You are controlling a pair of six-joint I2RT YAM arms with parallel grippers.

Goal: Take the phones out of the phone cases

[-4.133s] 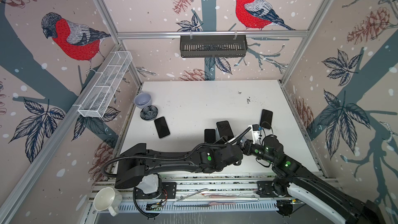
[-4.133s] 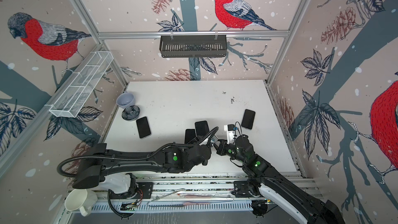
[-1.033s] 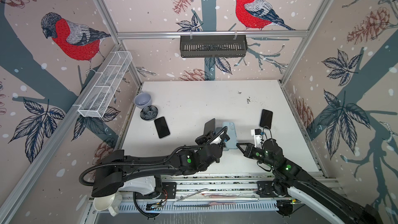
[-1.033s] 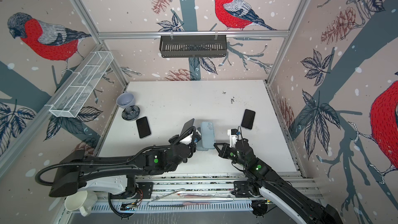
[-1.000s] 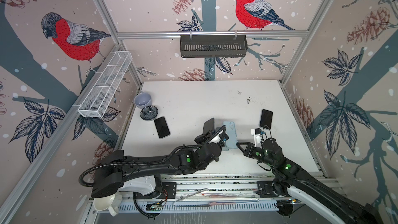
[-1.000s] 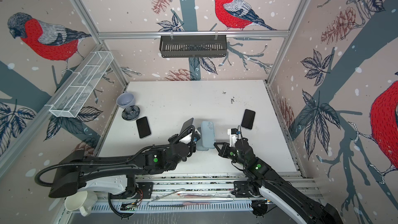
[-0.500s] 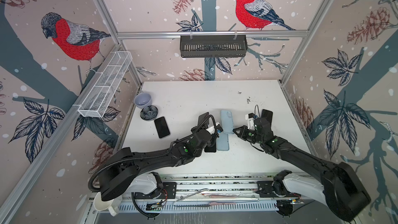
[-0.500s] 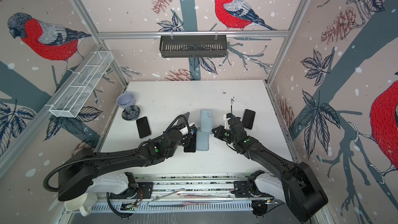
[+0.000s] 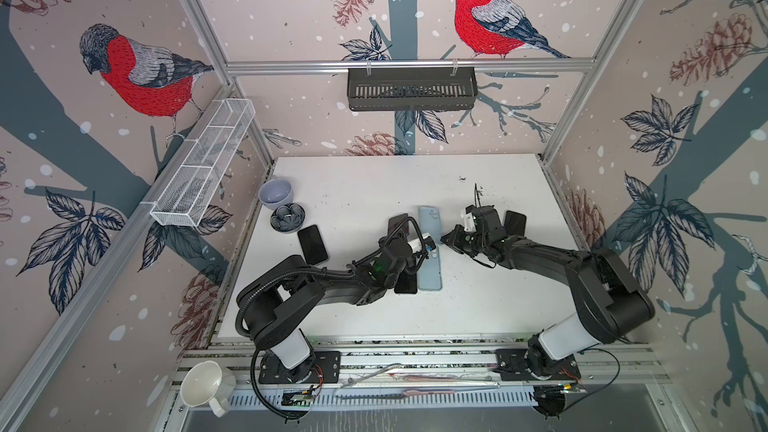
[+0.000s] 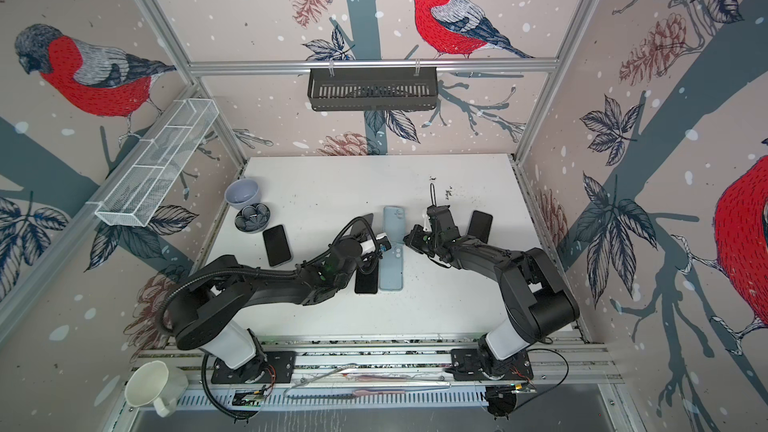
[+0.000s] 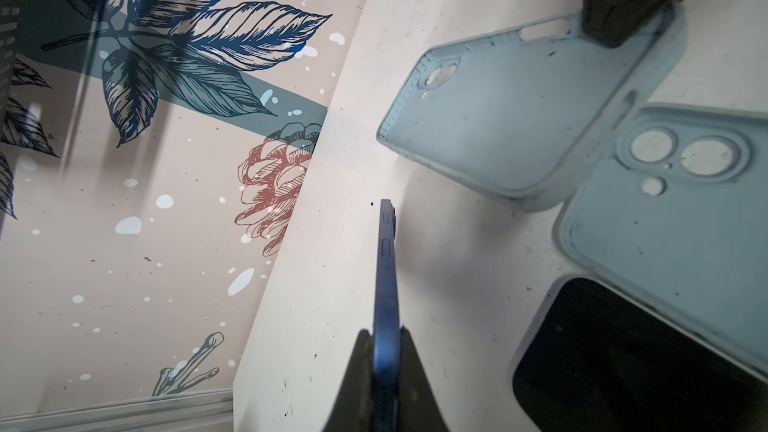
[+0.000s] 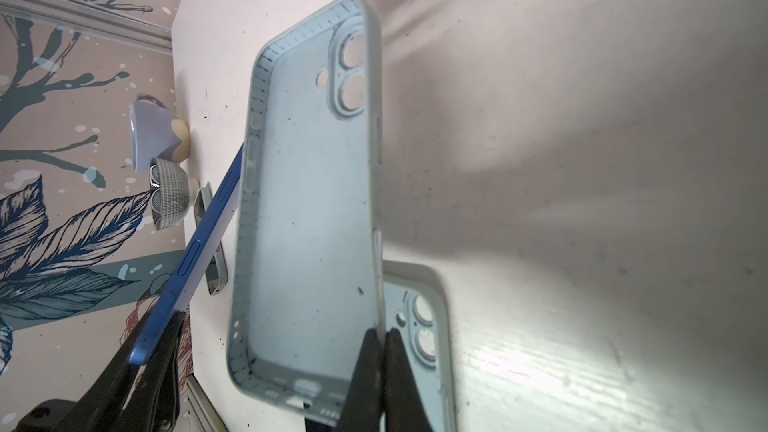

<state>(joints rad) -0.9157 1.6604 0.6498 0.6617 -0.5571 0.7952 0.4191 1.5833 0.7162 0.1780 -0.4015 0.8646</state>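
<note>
My left gripper [image 11: 384,332] is shut on the thin edge of a blue phone [image 11: 386,268], held at a slant above the table. In both top views that phone [image 9: 397,224] [image 10: 362,222] is just left of the case. The light blue phone case [image 12: 311,209] is empty, its inside facing the right wrist camera. My right gripper [image 12: 380,332] is shut on its side wall. In both top views the case [image 9: 429,222] [image 10: 394,221] hangs between the left gripper [image 9: 402,235] and the right gripper [image 9: 446,238]. Phone and case are apart.
A second light blue case [image 9: 429,272] lies flat beside a black phone [image 9: 405,282] under the left wrist. Two more black phones [image 9: 312,245] [image 9: 514,222] lie left and right. Two bowls [image 9: 276,193] [image 9: 287,218] sit at the back left.
Over the last second both arms carried the phone and the case toward the back of the table. Both grips held.
</note>
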